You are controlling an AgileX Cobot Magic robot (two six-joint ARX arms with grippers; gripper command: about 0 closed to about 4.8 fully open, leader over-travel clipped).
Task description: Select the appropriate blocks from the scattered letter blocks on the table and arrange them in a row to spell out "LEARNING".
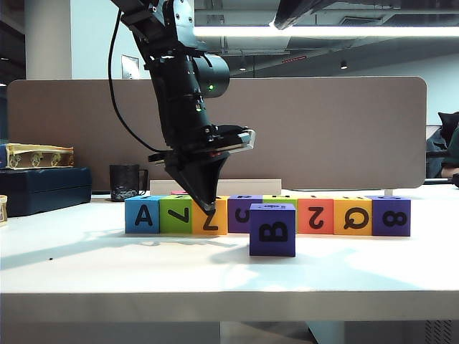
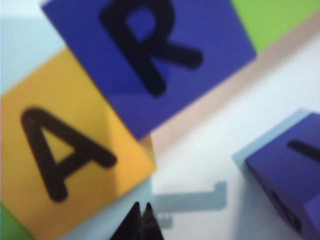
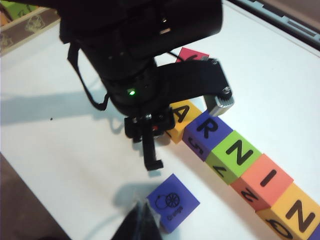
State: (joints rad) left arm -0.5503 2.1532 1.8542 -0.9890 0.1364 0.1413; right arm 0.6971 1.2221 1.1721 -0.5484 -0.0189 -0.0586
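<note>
A row of letter blocks stands on the white table. From above the row reads orange A, purple R, green N, red I and orange N. A loose purple block sits apart in front of the row, with B on its side and a black drawing on top. My left gripper is shut and empty, pointing down just in front of the orange A block. My right gripper is shut and empty, high above the table.
A grey-brown partition runs behind the table. At the far left are a dark blue flat box and a black mug. A red block lies behind the row. The table's thick front edge is near.
</note>
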